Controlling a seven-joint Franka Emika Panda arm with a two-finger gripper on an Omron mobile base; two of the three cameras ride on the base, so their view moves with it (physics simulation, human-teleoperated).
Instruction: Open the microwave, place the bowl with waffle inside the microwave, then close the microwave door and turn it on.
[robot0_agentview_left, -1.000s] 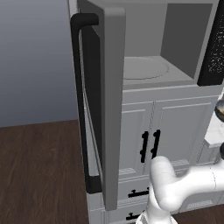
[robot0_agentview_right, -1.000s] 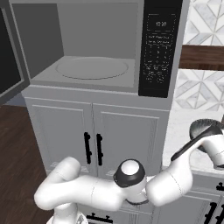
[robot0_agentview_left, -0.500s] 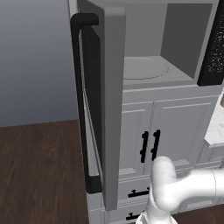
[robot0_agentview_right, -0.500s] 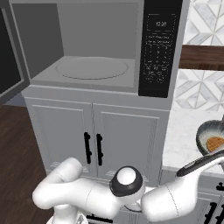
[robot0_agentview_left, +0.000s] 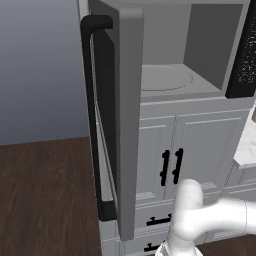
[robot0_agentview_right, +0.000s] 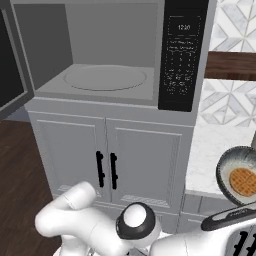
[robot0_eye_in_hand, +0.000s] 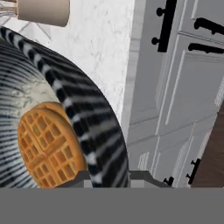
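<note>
Hand view: bowl (robot0_eye_in_hand: 65, 109), round, wide-rimmed, dark striped outside, pale inside, lying tilted across the lower left of the view. Waffle (robot0_eye_in_hand: 48, 144) rests loose on its inner floor. White worktop (robot0_eye_in_hand: 105, 48) shows past the rim, cabinets (robot0_eye_in_hand: 175, 87) with black handles beside it.

Right base view: bowl (robot0_agentview_right: 240, 175) at the far right edge, over the worktop (robot0_agentview_right: 215, 150) edge, well apart from the microwave (robot0_agentview_right: 115, 60). Whether it touches the worktop cannot be told. Cavity open, turntable (robot0_agentview_right: 105, 77) bare, control panel (robot0_agentview_right: 182, 55) to its right.

Left base view: door (robot0_agentview_left: 117, 115) swung wide, long black bar handle (robot0_agentview_left: 92, 115) on its outer face.

Handling, judged: bowl looks rigid and light, likely smooth and so apt to slip. The rim wall is the only practical hold. The waffle is unsecured and would slide out if the bowl tips further; carry level.

Hand: fingertips sit at the near rim of the bowl at the bottom of the hand view, one either side of the wall by appearance, narrowly parted; a firm clamp on the rim cannot be confirmed.

Arm: folded low, elbow (robot0_agentview_right: 135, 225) near the base, forearm (robot0_agentview_right: 235, 217) reaching out right toward the bowl.
</note>
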